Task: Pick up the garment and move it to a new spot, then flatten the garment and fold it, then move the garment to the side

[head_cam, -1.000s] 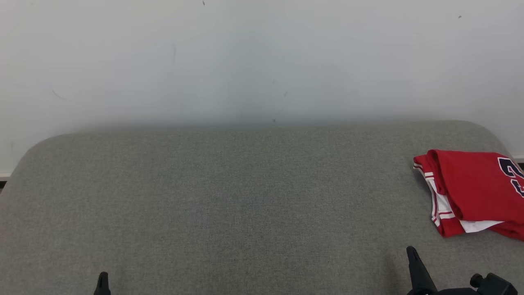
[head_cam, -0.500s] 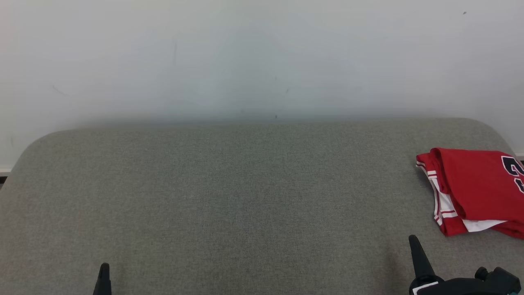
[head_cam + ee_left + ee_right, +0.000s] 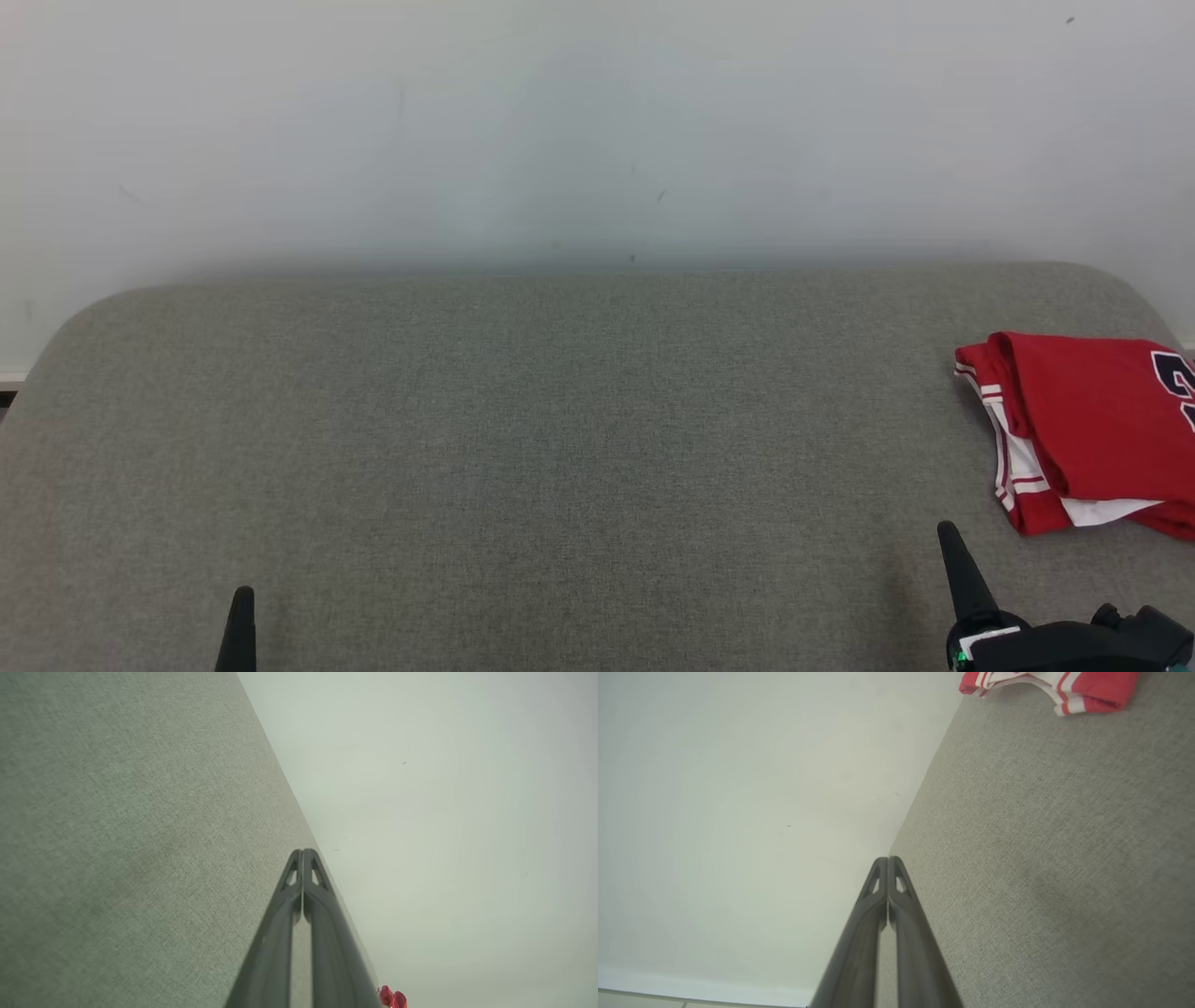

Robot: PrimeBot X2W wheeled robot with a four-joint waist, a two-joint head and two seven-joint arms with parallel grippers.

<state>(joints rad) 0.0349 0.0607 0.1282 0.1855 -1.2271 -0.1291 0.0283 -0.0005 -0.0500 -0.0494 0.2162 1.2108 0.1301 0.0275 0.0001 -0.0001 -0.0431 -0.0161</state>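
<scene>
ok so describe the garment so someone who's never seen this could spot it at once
Start at the wide grey fabric surface against the pale wall. At its right end lies the garment, folded. It is bright red with white-striped trim and a dark number, unlike the plain grey around it.

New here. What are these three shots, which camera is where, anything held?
A two-armed wheeled robot. The wide shot is its head camera, looking down at a grey fabric surface against a white wall. The dark spikes at the bottom are its left end effector and right end effector. The other two shots look along each one's fingers from the wrists. Both are shut, holding nothing. A folded red jersey lies untouched at the surface's right end.
</scene>
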